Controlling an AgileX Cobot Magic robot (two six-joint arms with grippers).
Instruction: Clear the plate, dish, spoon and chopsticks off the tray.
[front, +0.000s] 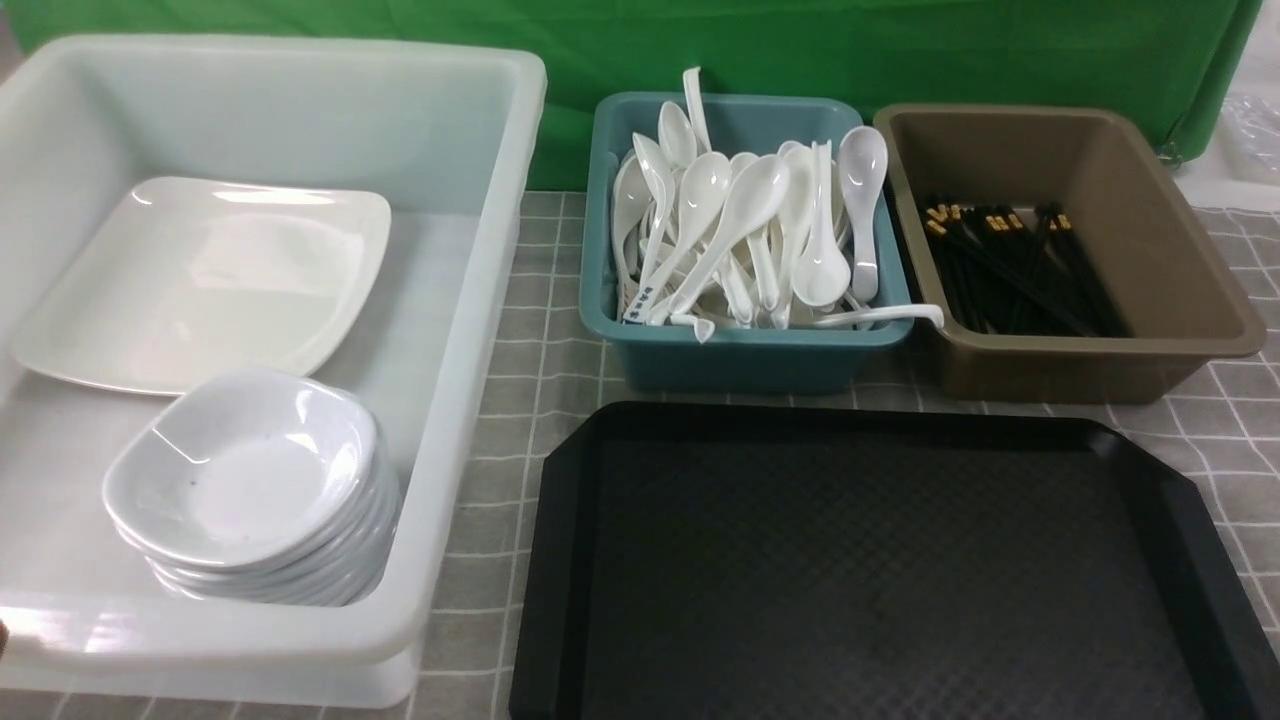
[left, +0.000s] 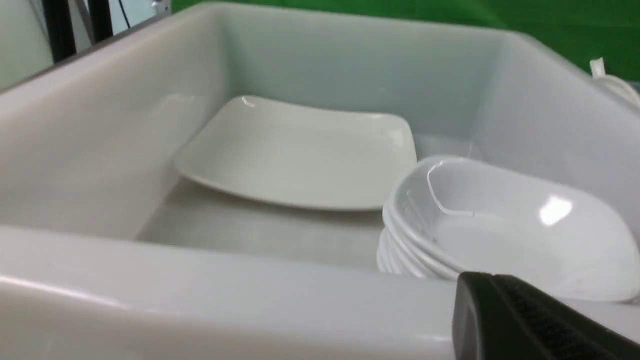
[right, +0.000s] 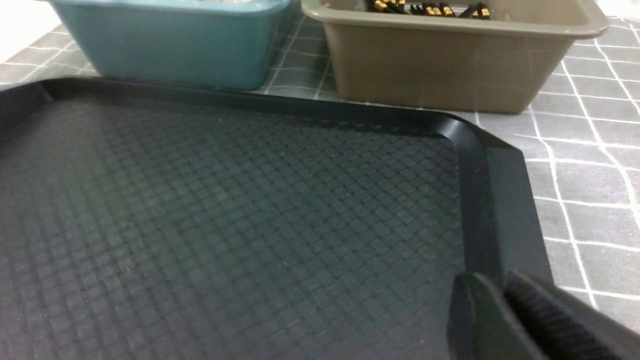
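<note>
The black tray lies bare at the front, its textured floor filling the right wrist view. The large square plate rests flat in the white tub, behind a stack of small dishes. Both also show in the left wrist view, plate and top dish. White spoons fill the teal tub. Black chopsticks lie in the brown tub. My left gripper is shut and empty at the tub's near rim. My right gripper hovers by the tray's right rim, fingertips slightly parted, empty. Neither gripper shows in the front view.
The white tub stands at the left with high walls. The teal tub and brown tub sit side by side behind the tray. A grey checked cloth covers the table, with a green backdrop behind.
</note>
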